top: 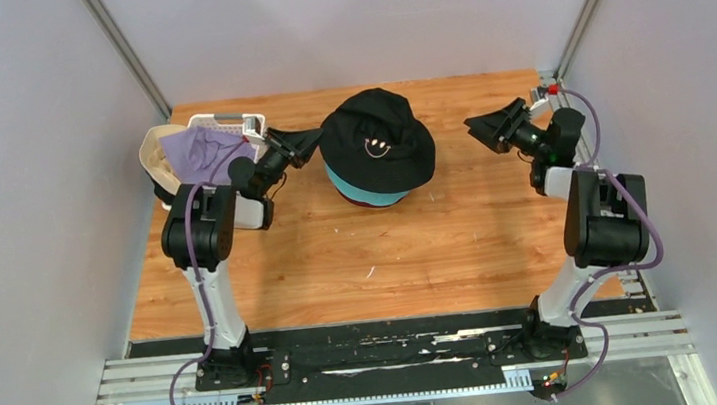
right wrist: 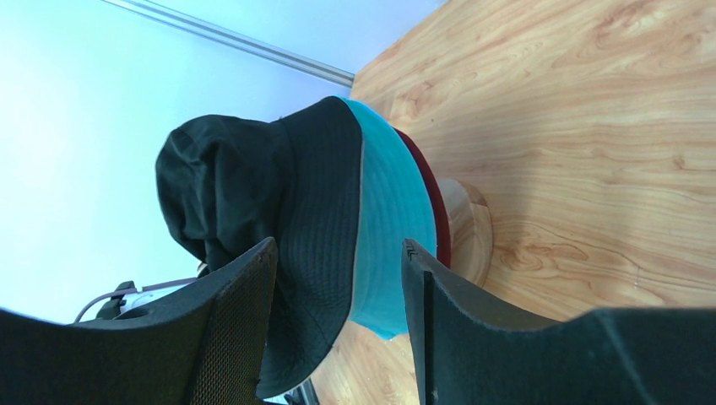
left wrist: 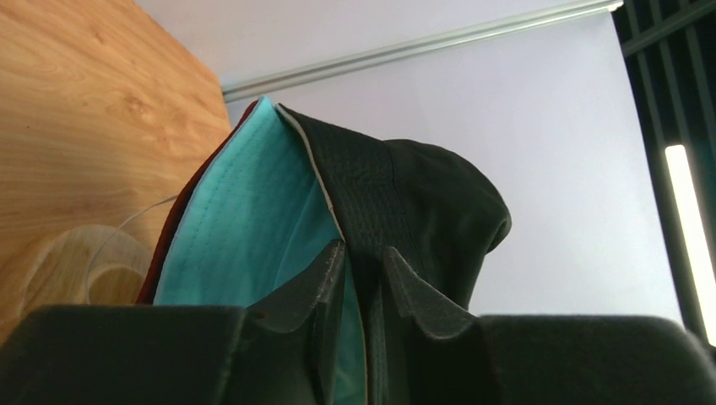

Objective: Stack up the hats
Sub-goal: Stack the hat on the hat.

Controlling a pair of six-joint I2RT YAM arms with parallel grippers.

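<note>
A wood-grain bench [top: 419, 246] stands enclosed by plain pale grey walls [top: 355, 12] on three sides. Aluminium posts [top: 127, 51] rise at its two far corners. Slotted aluminium rails [top: 143, 391] run along its near edge. A bright strip light [left wrist: 686, 228] glows beside dark slats [left wrist: 667, 34].

Stack: black smiley hat [top: 375, 135] on teal hat [top: 366, 194] on maroon hat [right wrist: 426, 194].
Far left: I see lavender hat [top: 203, 150] crumpled, perhaps over beige hat [top: 160, 148].
</note>
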